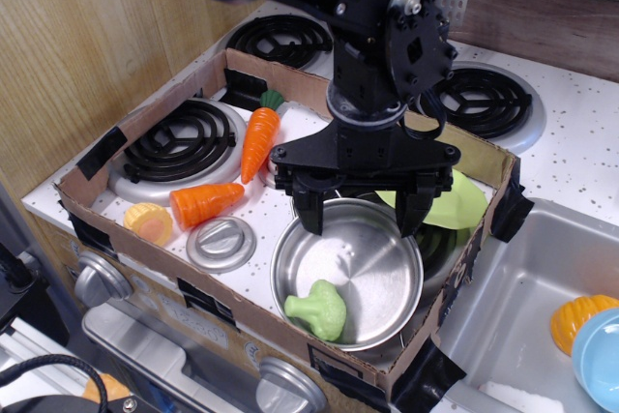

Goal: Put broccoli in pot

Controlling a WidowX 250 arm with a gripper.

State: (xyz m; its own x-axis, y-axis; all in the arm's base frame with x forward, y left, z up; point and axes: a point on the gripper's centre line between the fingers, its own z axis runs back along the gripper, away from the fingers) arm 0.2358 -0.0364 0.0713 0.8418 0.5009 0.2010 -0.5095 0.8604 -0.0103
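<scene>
The pale green broccoli (316,309) lies on its side inside the steel pot (377,273), at the pot's front left. My gripper (360,214) hangs over the pot's far rim, above the broccoli and apart from it. Its two black fingers stand wide apart, open and empty, one finger (309,208) at the left and the other at the right.
The pot sits in a cardboard tray (145,113) on a toy stove. In the tray are a carrot (257,139), an orange cone (205,202), a small yellow-orange piece (149,222), grey knob discs (221,243) and a lime-green plate (455,205). A sink (542,316) with bowls lies at the right.
</scene>
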